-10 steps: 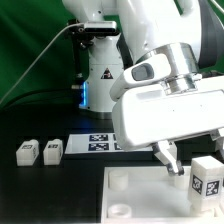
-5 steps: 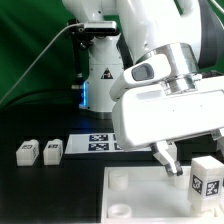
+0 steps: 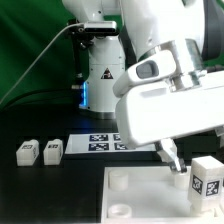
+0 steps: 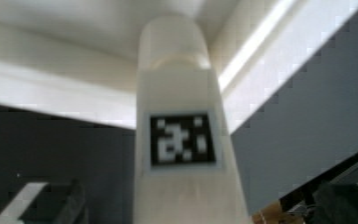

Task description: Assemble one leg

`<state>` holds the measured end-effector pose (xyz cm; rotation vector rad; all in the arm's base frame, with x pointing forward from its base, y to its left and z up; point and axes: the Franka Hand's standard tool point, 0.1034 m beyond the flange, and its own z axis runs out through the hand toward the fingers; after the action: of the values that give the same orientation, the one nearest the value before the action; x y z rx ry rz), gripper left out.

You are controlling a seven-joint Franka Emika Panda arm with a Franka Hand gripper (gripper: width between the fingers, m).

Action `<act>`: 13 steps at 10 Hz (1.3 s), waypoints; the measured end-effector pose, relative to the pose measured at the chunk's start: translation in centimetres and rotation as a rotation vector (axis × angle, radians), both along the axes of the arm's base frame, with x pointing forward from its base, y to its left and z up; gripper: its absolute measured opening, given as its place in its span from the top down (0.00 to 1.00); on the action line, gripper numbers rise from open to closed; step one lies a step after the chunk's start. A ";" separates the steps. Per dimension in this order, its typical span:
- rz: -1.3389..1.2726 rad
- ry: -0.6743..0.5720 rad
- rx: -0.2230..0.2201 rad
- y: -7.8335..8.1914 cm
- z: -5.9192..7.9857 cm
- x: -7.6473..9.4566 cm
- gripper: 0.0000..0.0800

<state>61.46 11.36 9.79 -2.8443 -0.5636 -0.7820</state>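
**Jaws apart above the tray's near right corner**

I see my gripper with jaws spread, holding nothing. One small white rectangular leg block with a black-and-white tag stands upright at the large white square tray's right edge. Two more tagged blocks lie near the black surface's left edge.

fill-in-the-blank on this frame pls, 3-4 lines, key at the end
1. Two loose legs lie on the black table at the exterior view's ____.
2. One leg stands ____ on the white tray.
3. The fingers are spread ____, gripping nothing.
4. The marker board lies ____ the tray, toward the arm's base.

Missing words: left; upright; open; behind
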 end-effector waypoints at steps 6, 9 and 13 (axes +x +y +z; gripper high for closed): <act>0.058 0.491 -0.062 0.2 0.9 0.4 0.19; 0.057 0.554 -0.067 0.1 1.0 0.4 0.19; 0.054 0.554 -0.087 -0.7 1.1 1.4 0.19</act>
<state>62.90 10.71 10.90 -2.9142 -0.5889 0.0557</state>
